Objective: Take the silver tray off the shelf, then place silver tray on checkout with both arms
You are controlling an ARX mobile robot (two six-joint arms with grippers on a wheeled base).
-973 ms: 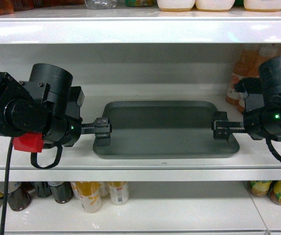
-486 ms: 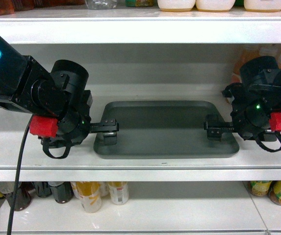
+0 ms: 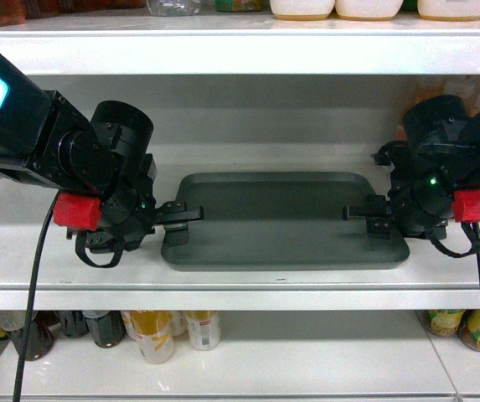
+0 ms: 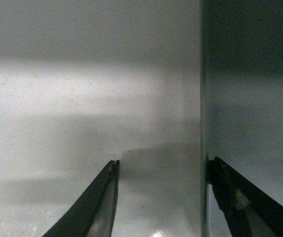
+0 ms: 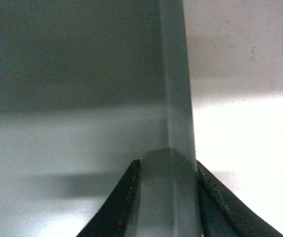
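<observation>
Silver tray (image 3: 281, 219) flat on the shelf (image 3: 240, 268), not yet lifted. Right claw (image 3: 372, 217) straddling the right rim, nearly pinched on it; left claw (image 3: 181, 214) partly open astride the left rim. Grasping step in hand. Next, probably: squeezing both rims firmly, then raising level and drawing outward together.
</observation>
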